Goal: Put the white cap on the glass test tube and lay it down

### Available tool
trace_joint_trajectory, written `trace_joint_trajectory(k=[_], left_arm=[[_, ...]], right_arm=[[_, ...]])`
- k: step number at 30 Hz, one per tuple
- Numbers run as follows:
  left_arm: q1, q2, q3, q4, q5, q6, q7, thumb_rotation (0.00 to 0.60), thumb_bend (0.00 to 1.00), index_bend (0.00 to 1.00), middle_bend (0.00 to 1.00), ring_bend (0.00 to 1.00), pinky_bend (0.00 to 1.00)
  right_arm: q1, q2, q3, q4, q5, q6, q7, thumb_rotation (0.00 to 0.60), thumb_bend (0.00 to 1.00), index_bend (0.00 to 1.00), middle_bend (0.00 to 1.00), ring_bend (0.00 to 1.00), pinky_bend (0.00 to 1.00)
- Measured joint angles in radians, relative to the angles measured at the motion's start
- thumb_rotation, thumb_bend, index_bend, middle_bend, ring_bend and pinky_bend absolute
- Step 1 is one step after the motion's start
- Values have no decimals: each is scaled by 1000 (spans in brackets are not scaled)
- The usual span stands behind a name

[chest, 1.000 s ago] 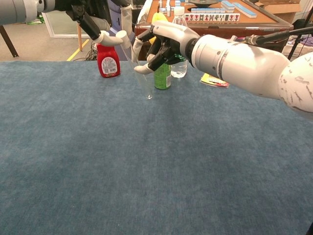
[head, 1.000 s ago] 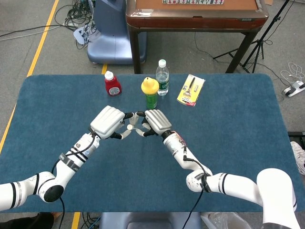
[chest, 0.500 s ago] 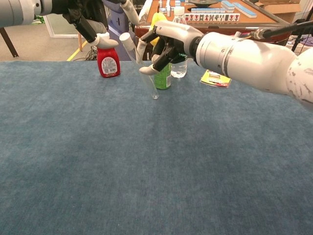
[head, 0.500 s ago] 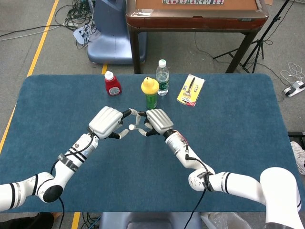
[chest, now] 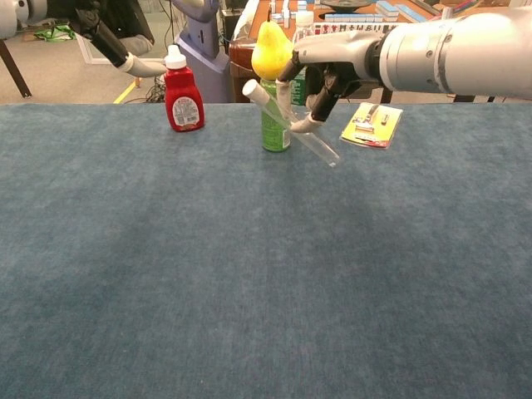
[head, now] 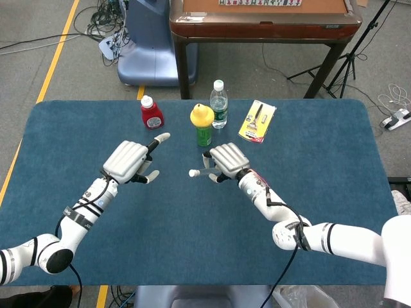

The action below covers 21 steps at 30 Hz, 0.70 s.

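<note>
My right hand [head: 228, 160] holds the glass test tube [chest: 303, 137] in the air above the blue table [head: 321, 192]. The tube slants steeply, its round end [chest: 334, 162] down to the right. The white cap [head: 192, 172] sits on the tube's upper left end [chest: 250, 87]. In the chest view my right hand [chest: 326, 73] grips the tube near its middle, in front of the green can. My left hand [head: 128, 162] hovers well to the left of the cap, holding nothing, fingers apart with one stretched out. The chest view shows its fingers and part of its wrist [chest: 137, 66].
Along the table's far side stand a red sauce bottle [head: 152, 113], a green can with a yellow pear on top and a water bottle [head: 219, 104]. A flat yellow package [head: 257, 120] lies to their right. A wooden table stands beyond.
My left hand let go of the cap and drew back to the left. My right hand moved right with the capped tube and tipped it from near upright to a slant.
</note>
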Motion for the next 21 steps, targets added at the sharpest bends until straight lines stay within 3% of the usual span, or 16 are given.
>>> trace_joint_trajectory(k=[7,21], left_arm=[[35,13,11,0,20,21,-28,600,280,59,876,936,1000],[66,18,25,-12,50,33,-30,600,280,47,872,930,1000]], right_arm=[[63,0,-100,-6,152,-1,-97,600,590,963,1000,1000,1000],[119,-183,-129,168,197,-16,-93,600,590,962,1000,1000,1000]])
